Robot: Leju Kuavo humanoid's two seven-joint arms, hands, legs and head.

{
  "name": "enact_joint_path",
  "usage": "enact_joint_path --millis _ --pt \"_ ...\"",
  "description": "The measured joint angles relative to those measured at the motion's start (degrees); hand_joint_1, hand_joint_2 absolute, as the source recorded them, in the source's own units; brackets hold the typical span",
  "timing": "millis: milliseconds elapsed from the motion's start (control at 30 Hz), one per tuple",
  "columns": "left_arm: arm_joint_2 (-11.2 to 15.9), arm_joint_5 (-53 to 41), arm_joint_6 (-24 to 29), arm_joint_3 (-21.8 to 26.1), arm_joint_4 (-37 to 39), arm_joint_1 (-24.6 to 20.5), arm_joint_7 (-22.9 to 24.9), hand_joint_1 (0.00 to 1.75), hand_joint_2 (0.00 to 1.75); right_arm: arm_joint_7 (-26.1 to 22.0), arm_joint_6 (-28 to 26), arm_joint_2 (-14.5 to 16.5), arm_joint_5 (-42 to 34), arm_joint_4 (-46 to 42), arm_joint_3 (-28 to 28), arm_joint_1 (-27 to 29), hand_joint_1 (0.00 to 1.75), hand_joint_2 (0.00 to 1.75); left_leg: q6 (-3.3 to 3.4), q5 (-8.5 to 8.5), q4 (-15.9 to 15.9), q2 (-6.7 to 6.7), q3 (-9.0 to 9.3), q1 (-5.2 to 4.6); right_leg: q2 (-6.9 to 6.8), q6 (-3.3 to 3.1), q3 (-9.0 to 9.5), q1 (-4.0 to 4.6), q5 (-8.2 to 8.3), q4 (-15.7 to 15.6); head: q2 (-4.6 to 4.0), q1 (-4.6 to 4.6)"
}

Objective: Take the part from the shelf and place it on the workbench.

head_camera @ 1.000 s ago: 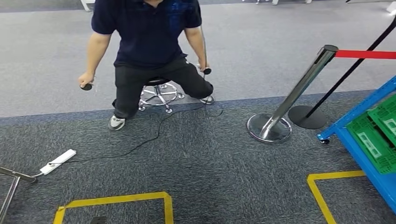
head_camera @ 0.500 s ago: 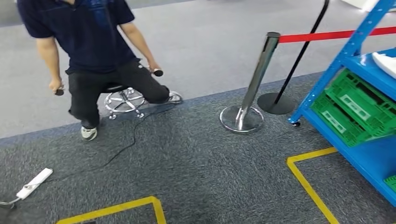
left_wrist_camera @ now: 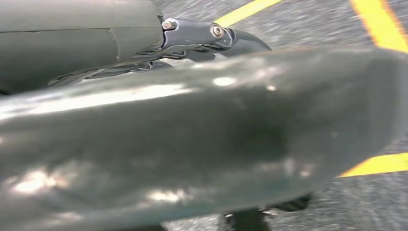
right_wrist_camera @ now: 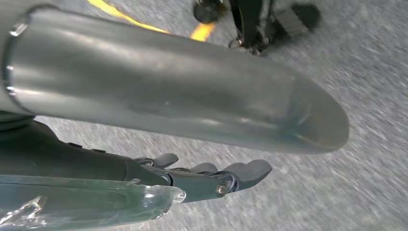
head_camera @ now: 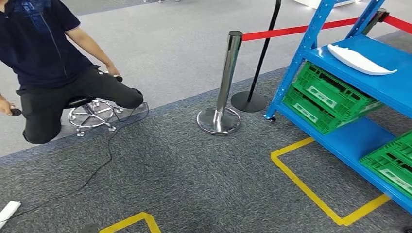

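A long white curved part [head_camera: 359,60] lies on the upper level of a blue shelf [head_camera: 311,46] at the right in the head view. My left hand [left_wrist_camera: 202,134] hangs over dark carpet, its thick grey thumb close to the lens and dark fingers [left_wrist_camera: 226,38] stretched out beside it, holding nothing. My right hand [right_wrist_camera: 183,115] also hangs above the carpet, with its fingers [right_wrist_camera: 240,173] straight and apart from the thumb, empty. Both hands are far from the shelf.
A person [head_camera: 48,58] sits on a wheeled stool [head_camera: 90,114] at the left, a handle in each hand. A chrome stanchion [head_camera: 221,92] with a red belt [head_camera: 291,31] stands before the shelf. Green crates [head_camera: 330,97] fill lower shelves. Yellow tape [head_camera: 311,187] marks the carpet; a cable [head_camera: 97,165] trails left.
The camera has swung to the right: the person and stanchion slide left in the picture, and the blue shelf with the white part comes into view.
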Motion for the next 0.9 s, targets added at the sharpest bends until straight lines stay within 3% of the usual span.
enact_joint_path --millis 67,100,133,167,233,300,367,433,500,567,600,633,667,733,800,867,900 --pt "0.7 -0.2 -3.2 0.0 0.0 0.0 0.9 0.00 0.00 0.7 4.4 0.2 0.4 0.1 0.0 -0.4 0.00 0.00 0.36 0.09 -0.1 1.51 -0.08 -0.25 -3.47 0.07 -2.94 0.21 -4.18 6.9 0.00 0.36" --pt "1.0 -0.3 -4.9 -0.1 0.0 0.0 2.0 0.00 0.00 1.3 6.8 0.2 0.7 0.2 0.1 -0.6 0.00 0.00 0.42 0.07 0.0 2.32 -0.11 -0.40 -4.25 0.10 -4.40 0.21 -5.94 10.5 0.00 0.39" --pt "1.2 -0.5 -6.5 -0.2 0.0 0.0 3.7 0.00 0.00 2.0 8.7 0.3 1.3 0.3 0.1 -0.6 0.00 0.00 0.44 0.05 0.0 3.11 -0.12 -0.51 -4.62 0.08 -5.12 0.21 -6.75 12.7 0.00 0.37" --pt "1.4 -0.7 -8.0 -0.4 0.0 0.1 5.5 0.00 0.00 2.7 10.3 0.4 2.0 0.4 0.3 -0.4 0.00 0.00 0.45 0.00 0.0 3.84 -0.10 -0.58 -4.81 0.03 -4.83 0.23 -6.53 12.8 0.00 0.39" --pt "1.5 -0.5 -10.5 -0.7 0.0 0.2 7.8 0.00 0.00 3.8 12.5 0.4 3.6 0.5 0.7 0.0 0.00 0.00 0.34 -0.17 0.0 5.14 0.06 -0.62 -5.68 -0.19 -1.21 0.32 -3.76 7.3 0.00 0.39" --pt "1.7 -0.7 -13.5 -0.9 0.0 0.4 8.1 0.00 0.00 3.6 14.8 0.3 4.8 0.5 1.5 0.1 0.00 0.00 -0.09 -0.47 0.1 6.31 0.28 -0.88 -7.70 -0.64 2.92 0.63 -1.43 0.2 0.00 0.35" --pt "2.1 -1.7 -17.7 -1.5 0.0 0.3 7.8 0.00 0.00 2.8 17.3 -0.1 5.5 0.5 2.3 0.1 0.00 0.00 -0.61 -0.60 0.2 7.33 0.40 -1.10 -8.28 -1.20 4.22 0.91 -0.84 -2.2 0.00 0.26" --pt "2.5 -2.9 -20.4 -2.4 0.0 0.0 7.7 0.00 0.00 2.3 18.1 -0.7 5.3 0.5 2.7 0.1 0.00 0.00 -1.16 -0.73 0.1 8.00 0.54 -0.98 -7.00 -1.79 4.08 0.83 -0.50 -2.4 0.00 0.22" --pt "2.7 -3.6 -21.0 -3.2 0.0 -0.2 7.3 0.00 0.00 2.3 17.8 -1.3 4.6 0.5 2.7 0.1 0.00 0.00 -1.82 -2.31 2.0 6.15 -0.14 -0.75 -5.81 -2.42 4.13 0.51 -0.18 -2.8 0.00 0.09" --pt "2.9 -3.8 -21.4 -3.6 0.0 -0.1 5.9 0.00 0.00 2.4 17.7 -1.7 4.1 0.5 2.6 -0.1 0.00 0.00 -2.27 -5.79 8.5 3.18 -3.09 -0.45 -4.50 -2.85 4.09 0.32 -0.02 -2.9 0.00 -0.13" --pt "3.0 -3.9 -21.6 -3.8 0.0 0.0 5.1 0.00 0.00 2.4 17.6 -1.8 3.9 0.5 2.5 -0.1 0.00 0.00 -2.39 -7.35 12.3 2.46 -5.03 -0.34 -3.76 -2.96 4.02 0.32 0.01 -2.9 0.00 -0.18" --pt "3.1 -4.1 -21.7 -3.9 0.0 0.1 4.6 0.00 0.00 2.5 17.4 -1.8 3.7 0.5 2.4 -0.2 0.00 0.00 -2.49 -8.05 15.2 2.15 -6.56 -0.26 -2.95 -3.00 3.97 0.31 0.04 -2.9 0.00 -0.19" --pt "3.2 -4.2 -21.8 -4.0 0.0 0.2 4.2 0.00 0.00 2.6 17.3 -1.8 3.7 0.5 2.3 -0.2 0.00 0.00 -2.56 -7.60 16.1 2.01 -7.26 -0.18 -2.11 -3.00 3.95 0.29 0.08 -2.9 0.00 -0.18" --pt "3.4 -4.3 -21.7 -4.1 0.0 0.1 3.6 0.00 0.00 2.9 17.2 -1.8 3.5 0.5 2.1 -0.1 0.00 0.00 -2.60 -3.95 12.1 1.56 -5.78 0.05 -0.45 -2.80 3.96 0.17 0.19 -2.9 0.00 -0.18" --pt "3.4 -4.6 -21.5 -4.3 0.0 -0.1 3.3 0.00 0.00 3.3 17.1 -1.8 3.3 0.5 1.9 -0.1 0.00 0.00 -2.61 -0.51 4.9 -0.59 -2.59 0.51 1.12 -2.23 3.68 0.10 0.28 -2.7 0.00 -0.23" --pt "3.4 -4.8 -20.8 -4.4 0.0 -0.2 3.6 0.00 0.00 3.6 16.9 -1.7 2.9 0.5 1.5 -0.2 0.00 0.00 -2.42 0.17 1.1 -2.36 -1.06 0.72 2.50 -1.40 3.03 0.00 0.48 -2.5 0.00 -0.29" --pt "3.3 -4.8 -20.2 -4.4 0.0 -0.2 3.8 0.00 0.00 3.8 16.7 -1.6 2.6 0.5 1.3 -0.1 0.00 0.00 -2.15 -0.02 0.6 -2.34 -0.91 0.66 3.15 -0.97 2.65 -0.10 0.65 -2.6 0.00 -0.30"
